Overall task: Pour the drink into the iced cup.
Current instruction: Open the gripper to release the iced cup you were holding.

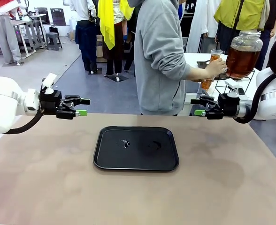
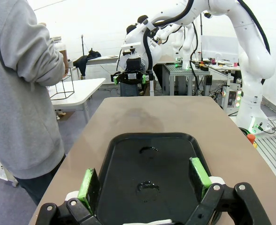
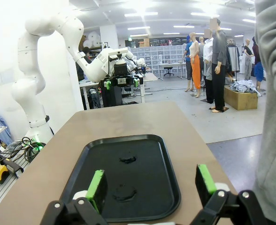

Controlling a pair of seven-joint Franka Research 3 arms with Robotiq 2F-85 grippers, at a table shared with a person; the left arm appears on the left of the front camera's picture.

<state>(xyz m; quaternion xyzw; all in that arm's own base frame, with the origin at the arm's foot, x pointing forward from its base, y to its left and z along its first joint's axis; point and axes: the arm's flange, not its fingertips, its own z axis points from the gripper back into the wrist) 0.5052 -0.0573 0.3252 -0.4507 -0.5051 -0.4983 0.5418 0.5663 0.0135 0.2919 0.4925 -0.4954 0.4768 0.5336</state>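
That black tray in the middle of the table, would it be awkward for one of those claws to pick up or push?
The black tray looks flat, thin and stiff, so it is probably light and would likely slide on the smooth table if pushed. Its low rim gives little to grip. The wet-looking marks on it suggest it may be slippery.

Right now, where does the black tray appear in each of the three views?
Front view: black tray at table centre, between both open grippers.
Left wrist view: lower centre, beyond the left gripper.
Right wrist view: lower centre, beyond the right gripper.
Shared landmark: the wet marks on the tray.
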